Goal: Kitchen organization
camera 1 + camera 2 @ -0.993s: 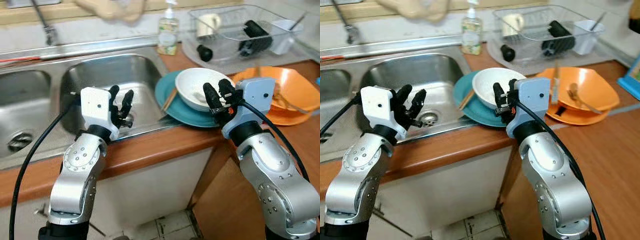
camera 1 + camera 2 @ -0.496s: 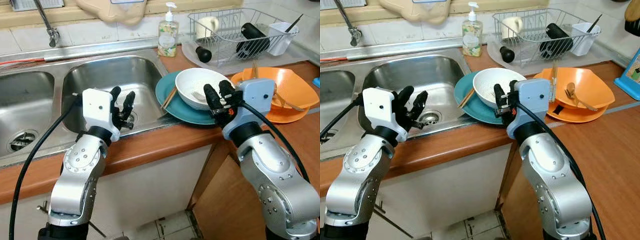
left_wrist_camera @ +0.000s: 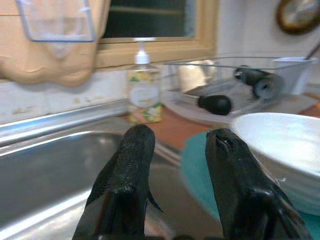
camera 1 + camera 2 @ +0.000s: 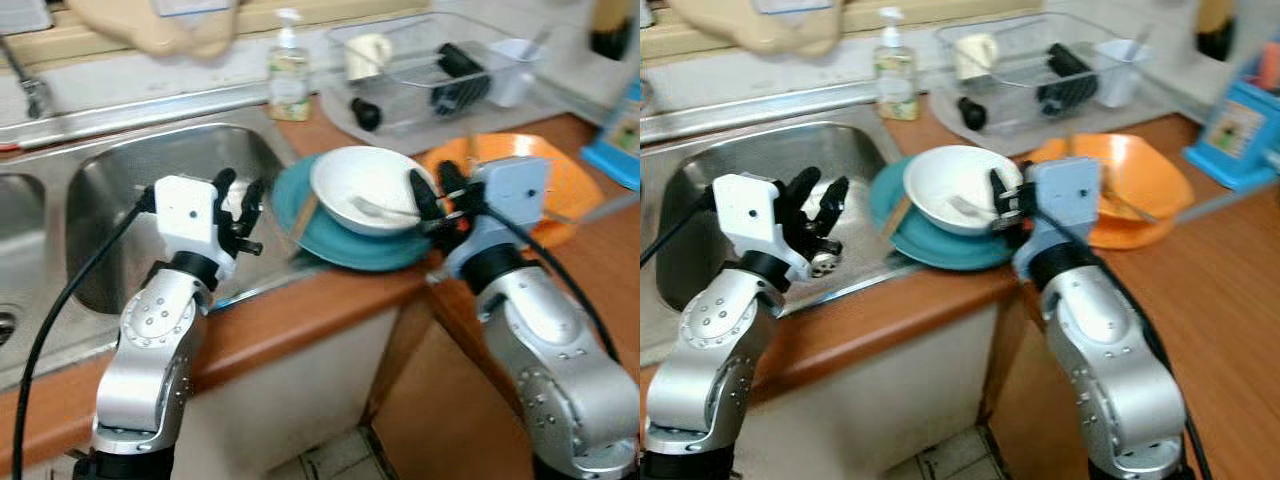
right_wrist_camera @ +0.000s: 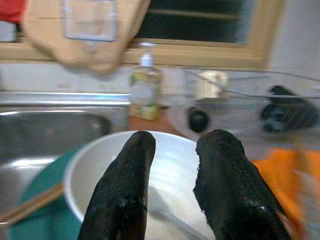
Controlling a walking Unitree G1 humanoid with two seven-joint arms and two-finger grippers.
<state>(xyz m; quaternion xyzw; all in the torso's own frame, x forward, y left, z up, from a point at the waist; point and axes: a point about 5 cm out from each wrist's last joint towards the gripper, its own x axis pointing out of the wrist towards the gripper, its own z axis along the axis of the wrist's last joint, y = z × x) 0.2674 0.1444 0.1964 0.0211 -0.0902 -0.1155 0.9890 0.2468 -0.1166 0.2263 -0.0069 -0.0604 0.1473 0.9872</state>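
Observation:
A white bowl with a fork in it sits on a teal plate on the counter, right of the sink. Wooden chopsticks lie on the plate's left side. My right gripper is open, level with the bowl's right rim, fingers pointing over the bowl. My left gripper is open above the sink's right edge, just left of the plate. Behind the right wrist is an orange bowl.
A dish rack with a mug and dark items stands at the back. A soap bottle is behind the sink. A blue holder stands at the far right on the wooden counter. The view is blurred.
The camera has swung to the right, so the whole scene sits further left and is blurred. Both grippers stay open and hold about the same places beside the bowl and sink.

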